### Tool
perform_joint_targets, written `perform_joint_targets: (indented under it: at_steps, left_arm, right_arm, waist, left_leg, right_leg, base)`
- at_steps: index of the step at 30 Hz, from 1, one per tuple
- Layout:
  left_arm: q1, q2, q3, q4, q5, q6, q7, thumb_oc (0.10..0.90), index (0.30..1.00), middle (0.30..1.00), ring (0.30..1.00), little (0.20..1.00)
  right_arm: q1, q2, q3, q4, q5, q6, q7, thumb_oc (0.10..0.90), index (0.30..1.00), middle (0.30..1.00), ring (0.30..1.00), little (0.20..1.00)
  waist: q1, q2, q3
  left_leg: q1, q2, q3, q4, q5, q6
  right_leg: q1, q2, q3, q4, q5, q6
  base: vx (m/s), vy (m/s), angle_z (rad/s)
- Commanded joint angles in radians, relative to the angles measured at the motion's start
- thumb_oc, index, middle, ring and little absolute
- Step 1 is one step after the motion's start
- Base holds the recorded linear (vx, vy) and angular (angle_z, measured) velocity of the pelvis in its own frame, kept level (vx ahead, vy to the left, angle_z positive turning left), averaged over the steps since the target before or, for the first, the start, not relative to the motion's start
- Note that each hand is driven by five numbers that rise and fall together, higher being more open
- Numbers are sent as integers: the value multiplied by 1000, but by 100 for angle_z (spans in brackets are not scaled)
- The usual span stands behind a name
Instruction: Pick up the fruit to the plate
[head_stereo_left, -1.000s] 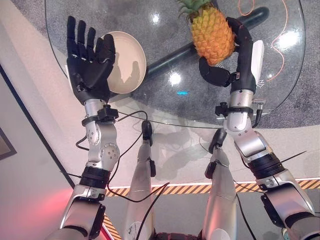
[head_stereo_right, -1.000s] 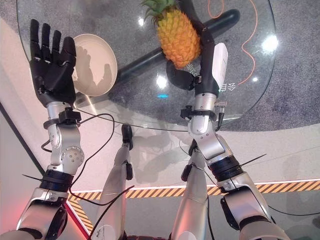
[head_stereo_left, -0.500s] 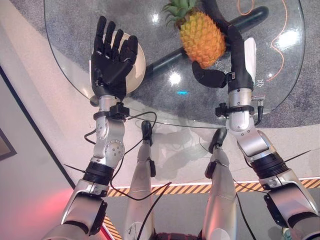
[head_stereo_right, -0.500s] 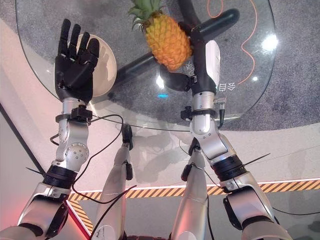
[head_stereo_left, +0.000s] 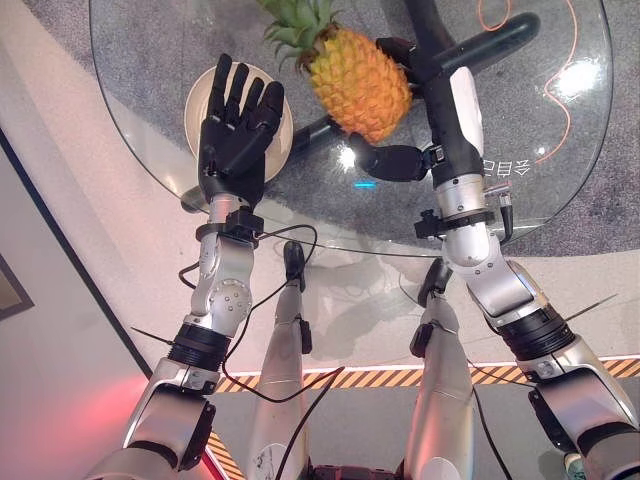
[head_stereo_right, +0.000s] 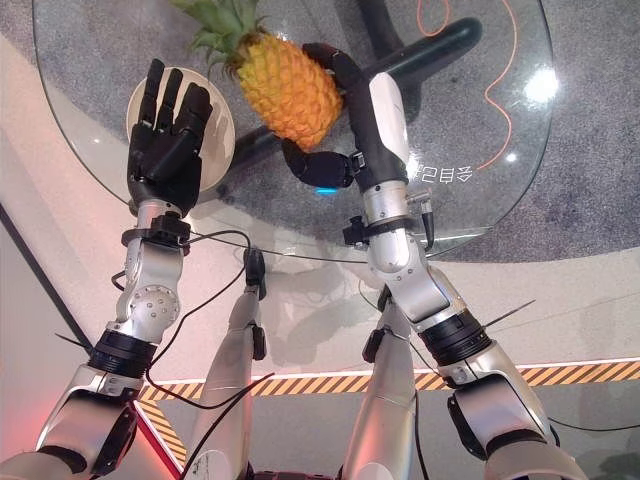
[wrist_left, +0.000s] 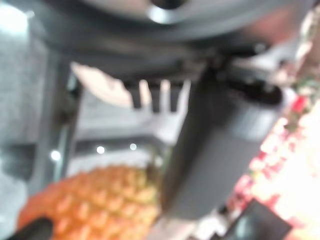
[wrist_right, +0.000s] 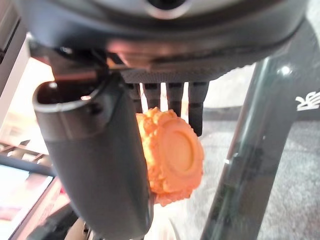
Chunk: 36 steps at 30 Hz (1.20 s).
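While clasped in the right hand (head_stereo_left: 415, 150), pineapple (head_stereo_left: 358, 82) beside flat-fingered left hand (head_stereo_left: 237, 135) over plate (head_stereo_left: 200, 95).

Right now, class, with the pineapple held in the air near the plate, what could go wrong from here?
1. The right hand grips the pineapple from one side only; the heavy fruit might slip and strike the glass table.
2. The open left hand hovers over the plate, so it may block the placement.
3. The plate is small; the pineapple may roll off.
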Motion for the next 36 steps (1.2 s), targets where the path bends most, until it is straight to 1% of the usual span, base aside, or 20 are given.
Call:
perform_joint_targets:
  at_steps: [1, 6, 16, 29, 33, 36]
  left_arm:
    - [-89, 27, -7, -139, 6, -37, 10, 800, 900, 900, 900, 900]
    - [-94, 25, -14, -138, -23, -45, 6, 800, 900, 900, 900, 900]
    - [-99, 4, -22, -157, -118, -73, -58, 800, 900, 900, 900, 900]
    - [-99, -11, -22, -172, -165, -89, -93, 800, 900, 900, 900, 900]
    - [-98, -17, -23, -177, -203, -96, -139, 800, 900, 900, 900, 900]
    - [-103, -18, -24, -183, -204, -101, -167, 800, 900, 900, 900, 900]
  right_arm:
    - [-147, -11, 5, -219, -15, -117, 7, 100, 300, 300, 300, 200]
    - [-162, -9, 32, -229, -12, -108, 31, 100, 300, 300, 300, 200]
    - [-176, -3, 74, -231, -3, -87, 56, 100, 300, 300, 300, 200]
    - [-182, 10, 104, -246, 8, -67, 101, 100, 300, 300, 300, 200]
    - [-185, 7, 115, -247, 13, -56, 112, 100, 300, 300, 300, 200]
    - [-184, 4, 121, -239, 14, -57, 108, 100, 300, 300, 300, 200]
  waist:
    - [1, 10, -24]
    - [4, 10, -24]
    - [8, 13, -24]
    - [11, 13, -24]
    - [11, 14, -24]
    - [12, 14, -24]
  left_leg:
    - [22, -1, -16, 44, -39, 18]
    - [24, 0, -15, 40, -35, 17]
    - [23, -2, -15, 36, -31, 15]
    - [26, -6, -16, 31, -30, 15]
    - [30, -5, -14, 29, -30, 15]
    - [32, -5, -14, 28, -30, 15]
  right_leg:
    - [29, -38, -46, -42, 53, 39]
    - [34, -39, -51, -48, 56, 40]
    - [33, -40, -52, -51, 58, 39]
    - [38, -41, -55, -57, 60, 39]
    - [41, -42, -55, -59, 60, 39]
    - [43, -44, -56, -61, 62, 39]
  base:
    - [0, 0, 0]
    - [0, 0, 0]
    - [0, 0, 0]
    - [0, 0, 1]
    - [1, 3, 3]
    - [0, 0, 0]
